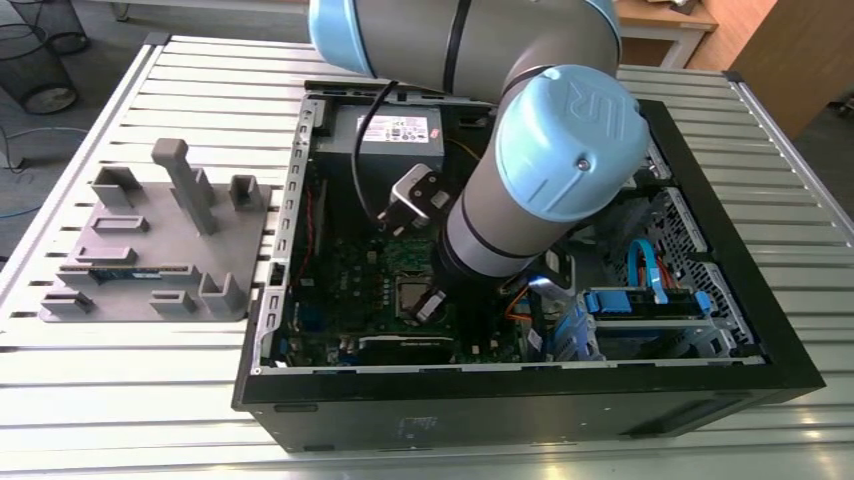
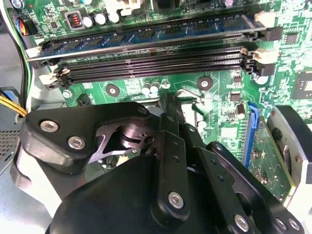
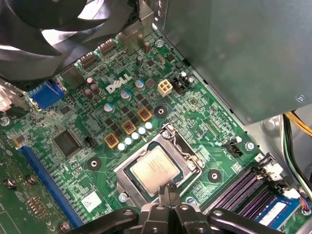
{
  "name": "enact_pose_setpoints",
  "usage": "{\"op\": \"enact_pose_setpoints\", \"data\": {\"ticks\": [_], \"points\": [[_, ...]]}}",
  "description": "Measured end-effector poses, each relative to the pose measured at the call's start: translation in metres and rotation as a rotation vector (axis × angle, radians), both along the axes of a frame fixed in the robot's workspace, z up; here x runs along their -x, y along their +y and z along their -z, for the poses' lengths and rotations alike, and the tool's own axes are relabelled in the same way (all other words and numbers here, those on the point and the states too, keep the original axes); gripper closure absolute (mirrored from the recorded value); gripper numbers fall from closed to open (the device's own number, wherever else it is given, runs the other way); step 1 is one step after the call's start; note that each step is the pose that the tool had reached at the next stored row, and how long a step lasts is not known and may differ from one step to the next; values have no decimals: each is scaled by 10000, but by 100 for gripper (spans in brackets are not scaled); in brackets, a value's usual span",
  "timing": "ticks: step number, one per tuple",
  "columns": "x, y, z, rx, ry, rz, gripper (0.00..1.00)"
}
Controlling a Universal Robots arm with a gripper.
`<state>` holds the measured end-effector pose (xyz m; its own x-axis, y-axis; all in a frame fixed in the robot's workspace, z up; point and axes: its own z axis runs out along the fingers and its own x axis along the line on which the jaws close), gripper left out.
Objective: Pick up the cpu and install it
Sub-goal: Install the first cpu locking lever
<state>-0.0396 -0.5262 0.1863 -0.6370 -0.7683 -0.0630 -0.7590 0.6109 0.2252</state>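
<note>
The cpu (image 3: pixel 155 170), a small square chip with a silver-grey top, lies flat in the open metal socket frame (image 3: pixel 183 146) on the green motherboard (image 3: pixel 87 109). My gripper (image 3: pixel 168 189) is shut, its two thin fingertips pressed together with nothing between them, right over the socket's edge beside the cpu. I cannot tell whether the tips touch it. In the second wrist view the gripper (image 2: pixel 169 105) points down at the board near the black memory slots (image 2: pixel 156 66). In the exterior view the arm (image 1: pixel 534 170) reaches into the open computer case, above the socket (image 1: pixel 416 298).
A big grey metal box (image 1: pixel 394 130) sits at the far end of the case, close to the socket (image 3: pixel 234 48). A black fan (image 3: pixel 63 29) is beside the board. Blue cables (image 1: pixel 641 270) fill the case's other side. A grey fixture tray (image 1: pixel 147 240) stands at the exterior view's left.
</note>
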Motion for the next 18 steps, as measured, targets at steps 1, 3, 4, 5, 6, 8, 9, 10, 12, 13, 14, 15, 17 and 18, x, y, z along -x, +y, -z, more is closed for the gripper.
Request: {"op": "enact_pose_setpoints", "data": {"ticks": [1,3,4,5,6,8,9,10,12,13,14,15,17,18], "points": [[-6,0,2,-1,0,-31,89],[-10,-1,5,-1,0,-87,89],[-10,-1,7,-2,0,-113,89],[-11,-2,9,-2,0,-142,89],[-11,-3,11,-4,-1,-175,89],[-12,-8,13,-5,-1,-243,89],[-11,-11,14,-5,-1,-276,89],[-11,-15,14,-4,-1,-300,89],[-11,-22,13,-2,-1,-328,89],[-11,-26,13,-2,0,-334,89],[-11,-31,13,-3,0,-338,89],[-11,-34,13,-2,0,-345,89],[-20,-36,13,-2,1,-373,89],[-26,-36,12,-1,4,-389,89]]}}
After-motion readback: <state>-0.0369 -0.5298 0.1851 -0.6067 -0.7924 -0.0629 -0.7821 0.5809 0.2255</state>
